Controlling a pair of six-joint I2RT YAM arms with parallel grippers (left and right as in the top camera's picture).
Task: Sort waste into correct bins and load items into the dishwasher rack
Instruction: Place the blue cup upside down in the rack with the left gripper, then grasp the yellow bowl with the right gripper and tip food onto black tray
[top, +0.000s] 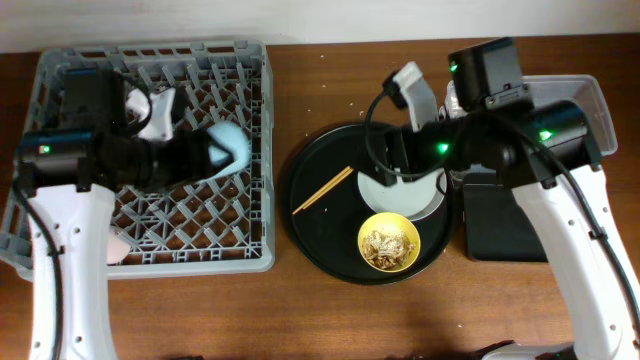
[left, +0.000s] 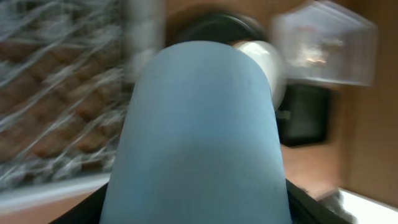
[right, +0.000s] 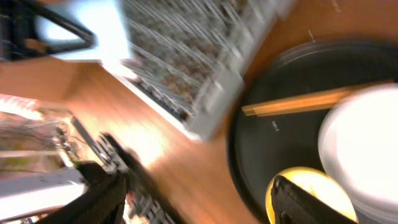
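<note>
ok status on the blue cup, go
left jaws shut on small light-blue cup, over grey plastic pegged dishwasher rack. right jaws open, empty, above large round black tray. nothing seen in the way.

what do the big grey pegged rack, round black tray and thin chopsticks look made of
Large grey pegged rack: likely moulded plastic, matte, uniform grey ribs and pegs. Round black tray: plastic or coated metal, smooth with slight rim sheen; cannot tell which. Thin chopsticks: bare wood or bamboo, pale tan, matte.
</note>
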